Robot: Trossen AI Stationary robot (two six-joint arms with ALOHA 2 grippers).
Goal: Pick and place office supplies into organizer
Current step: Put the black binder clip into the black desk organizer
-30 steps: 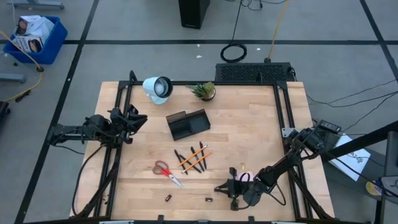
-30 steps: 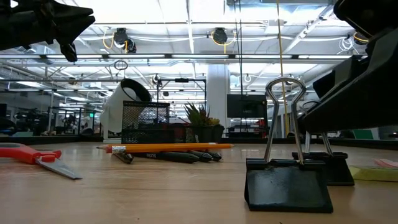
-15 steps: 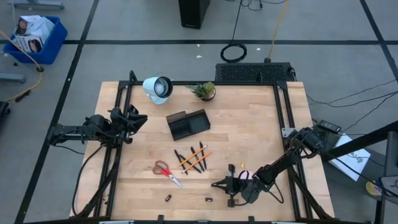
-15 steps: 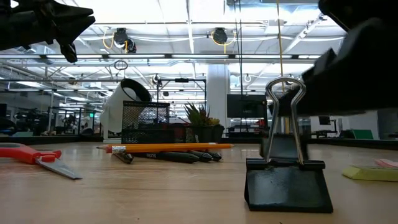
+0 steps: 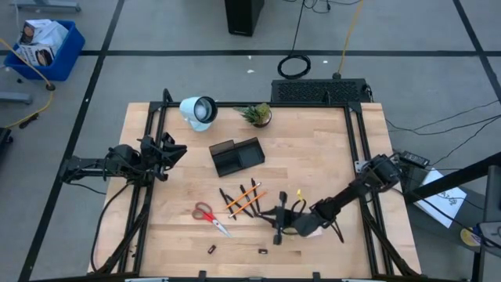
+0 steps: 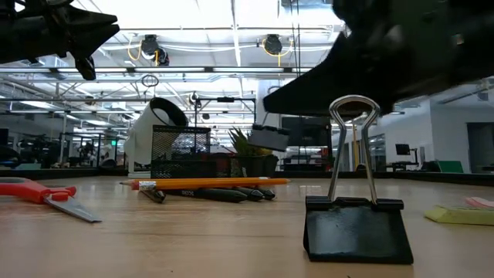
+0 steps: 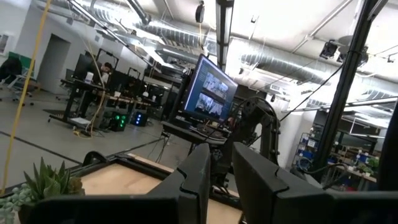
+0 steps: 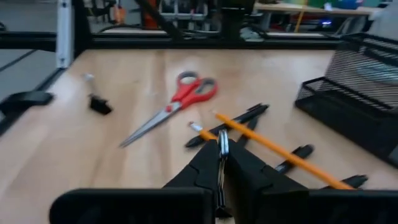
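My right gripper (image 5: 279, 222) hovers over the table's near middle, just right of the pens and pencils (image 5: 243, 200), shut on a black binder clip (image 6: 268, 137). The red-handled scissors (image 5: 205, 213) lie flat left of the pens. The black organizer (image 5: 236, 157) stands farther back. A second binder clip (image 6: 355, 224) stands on its flat base near the front edge, and another small one (image 8: 96, 102) lies in front of the scissors. A sticky-note pad (image 6: 463, 215) lies at the right. My left gripper (image 5: 168, 149) waits at the table's left edge, a narrow gap between its fingers (image 7: 196, 177). My right gripper pinches the binder clip's wire handle loop (image 8: 222, 144) between its two fingers. The fingers reach in about level from the table's right side. The clip is lifted clear of the table, its black body showing just past the fingertips in the low view.
A white round lamp (image 5: 198, 110) and a small potted plant (image 5: 257, 115) stand at the far edge. A yellow bit (image 5: 298, 192) lies right of the pens, and a dark bit (image 5: 263, 252) near the front edge. Bare wood lies between organizer and right edge.
My right gripper has swung from beside the sticky-note pad toward the table's left and a little farther back, rising slightly. The binder clip that stood behind the other one has left the table and travels with it, now clear of the wood.
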